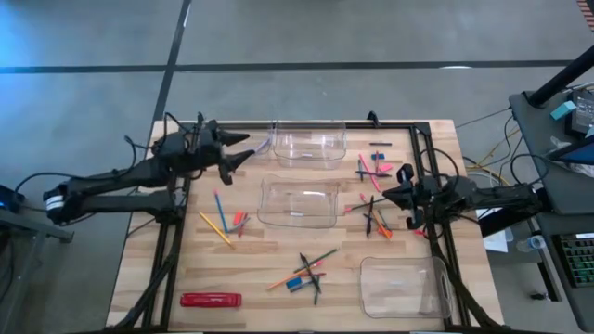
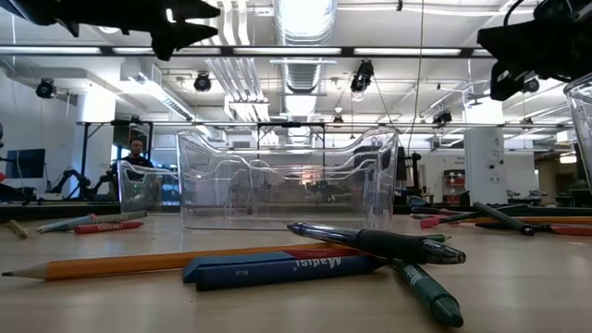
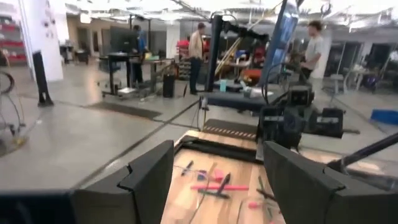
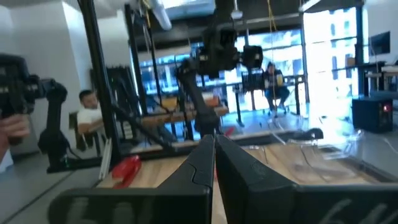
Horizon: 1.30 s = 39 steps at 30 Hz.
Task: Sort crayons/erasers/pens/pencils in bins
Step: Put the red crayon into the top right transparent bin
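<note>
My left gripper [image 1: 243, 153] [image 3: 217, 186] hovers open and holds nothing, above the table's far left, left of the far clear bin [image 1: 309, 145]. My right gripper [image 1: 388, 196] [image 4: 212, 163] is shut and holds nothing, raised at the right edge beside a scatter of pens, pencils and pink pieces [image 1: 373, 171]. A second bin [image 1: 297, 204] stands mid-table and a third [image 1: 406, 284] at the near right. An orange pencil, a blue crayon [image 2: 277, 269] and dark pens [image 2: 388, 244] lie in a near-centre pile [image 1: 303, 272]. Yellow and blue sticks [image 1: 217, 221] lie on the left.
A long red flat pack [image 1: 211, 300] lies at the near left corner. Black frame rails [image 1: 172, 232] run along the table's left, far and right sides. People stand or sit in the room beyond the table.
</note>
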Available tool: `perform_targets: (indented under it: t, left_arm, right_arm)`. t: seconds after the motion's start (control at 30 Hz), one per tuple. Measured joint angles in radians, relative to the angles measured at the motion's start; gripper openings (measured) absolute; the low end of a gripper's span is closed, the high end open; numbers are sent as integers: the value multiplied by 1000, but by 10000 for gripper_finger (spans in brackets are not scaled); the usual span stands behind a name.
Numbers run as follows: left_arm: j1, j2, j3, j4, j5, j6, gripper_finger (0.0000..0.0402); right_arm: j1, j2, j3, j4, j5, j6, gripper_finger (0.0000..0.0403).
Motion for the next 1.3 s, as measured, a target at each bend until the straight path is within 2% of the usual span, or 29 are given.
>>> perform_targets:
  t: [0.13, 0.23, 0.4, 0.8, 1.3]
  left_arm:
    - [-1, -54, 2, 7, -2, 14, 232]
    - [-1, -99, 1, 7, -3, 13, 232]
    - [0, -174, -2, -32, -7, 11, 232]
    - [0, -288, -11, -46, -15, 34, 232]
    - [0, -304, -12, -46, -17, 34, 232]
  right_arm:
    - [0, 22, 100, -175, 6, 22, 9]
    - [0, 58, 190, -307, 60, 38, 9]
    - [0, 125, 296, -434, 79, 41, 9]
    - [0, 216, 342, -441, 79, 31, 9]
    - [1, 216, 339, -445, 79, 42, 9]
